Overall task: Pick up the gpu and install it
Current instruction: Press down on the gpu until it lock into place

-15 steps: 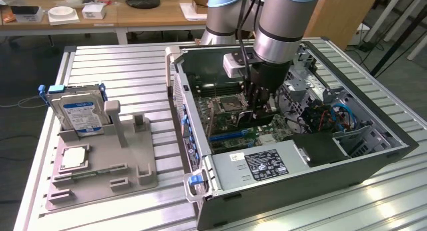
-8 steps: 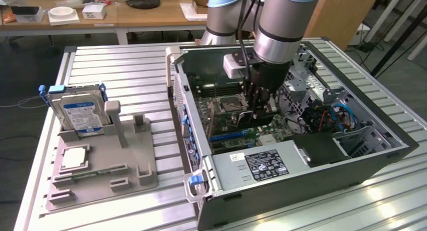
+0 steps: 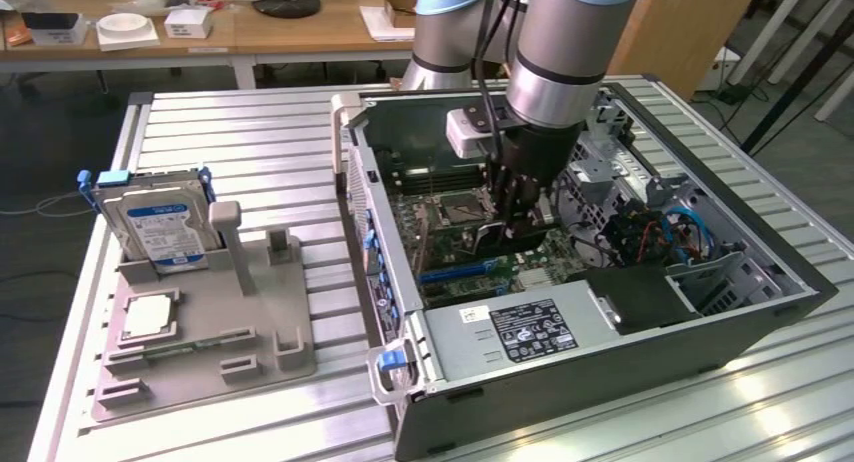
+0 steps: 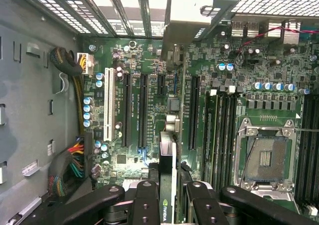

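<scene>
My gripper [image 3: 514, 217] reaches down inside the open computer case [image 3: 400, 312] over the green motherboard [image 4: 149, 56]. It is shut on the gpu [image 4: 168, 153], a thin dark card seen edge-on between the two black fingers [image 4: 147, 192], with a green logo near the grip. The card's silver end bracket [image 4: 182, 26] points toward the case's slotted rear wall. In the exterior view the gpu [image 3: 523, 244] hangs as a dark slab under the fingers, just above the board. The card lines up between the long black expansion slots [image 4: 142, 110]. Whether it touches a slot I cannot tell.
A silver hard drive [image 3: 160, 227] stands in a grey holder [image 3: 200, 352] on the exterior view's left, with a small square chip [image 3: 147, 315] beside it. Inside the case are the power supply [image 3: 527, 327], an empty CPU socket [image 4: 264, 158] and cable bundles [image 4: 75, 168].
</scene>
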Available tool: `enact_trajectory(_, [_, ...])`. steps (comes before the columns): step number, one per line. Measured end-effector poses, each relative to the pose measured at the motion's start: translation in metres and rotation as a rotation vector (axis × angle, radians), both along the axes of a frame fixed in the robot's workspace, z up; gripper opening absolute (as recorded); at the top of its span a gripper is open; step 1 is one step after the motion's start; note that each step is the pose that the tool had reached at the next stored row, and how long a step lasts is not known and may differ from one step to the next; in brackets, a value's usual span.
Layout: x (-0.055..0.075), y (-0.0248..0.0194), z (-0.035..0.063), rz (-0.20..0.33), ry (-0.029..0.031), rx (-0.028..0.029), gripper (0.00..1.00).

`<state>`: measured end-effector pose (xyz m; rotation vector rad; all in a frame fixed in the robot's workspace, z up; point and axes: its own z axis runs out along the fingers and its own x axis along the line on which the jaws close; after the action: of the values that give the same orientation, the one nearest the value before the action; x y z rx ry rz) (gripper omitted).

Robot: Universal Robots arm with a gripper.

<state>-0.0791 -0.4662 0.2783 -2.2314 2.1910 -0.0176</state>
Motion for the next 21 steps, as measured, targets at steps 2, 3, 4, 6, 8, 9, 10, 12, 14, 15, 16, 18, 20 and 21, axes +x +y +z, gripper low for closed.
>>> enact_trajectory(2, [-0.0005,0.0,-0.0005,-0.001,-0.0001,0.0001,0.26])
enact_trajectory(3, [-0.0009,0.0001,-0.0008,-0.003,0.0,0.0001,0.26])
enact_trajectory(4, [-0.0011,0.0001,-0.0011,-0.004,0.0,0.0001,0.26])
enact_trajectory(6, [-0.0012,0.0,-0.0016,-0.005,0.0,0.0001,0.26])
enact_trajectory(8, [-0.0013,0.0001,-0.002,-0.006,0.0,0.0001,0.26])
enact_trajectory(9, [-0.0013,0.0001,-0.002,-0.006,0.0,0.0001,0.26])
enact_trajectory(10, [-0.0013,0.0001,-0.0021,-0.006,-0.0001,0.0001,0.26])
enact_trajectory(12, [-0.0013,0.0001,-0.0026,-0.006,-0.0001,0.0003,0.26])
enact_trajectory(14, [-0.0013,0.0001,-0.0033,-0.006,-0.0001,0.0002,0.26])
enact_trajectory(15, [-0.0013,0.0001,-0.0036,-0.006,-0.0001,0.0001,0.26])
enact_trajectory(16, [-0.0013,0.0001,-0.0041,-0.006,-0.0001,0.0002,0.26])
enact_trajectory(18, [-0.0013,0.0001,-0.0049,-0.006,-0.0001,0.0001,0.26])
enact_trajectory(20, [-0.0013,0.0001,-0.0054,-0.006,0.0,0.0,0.26])
enact_trajectory(21, [-0.0013,0.0,-0.0054,-0.006,0.0,-0.0001,0.26])
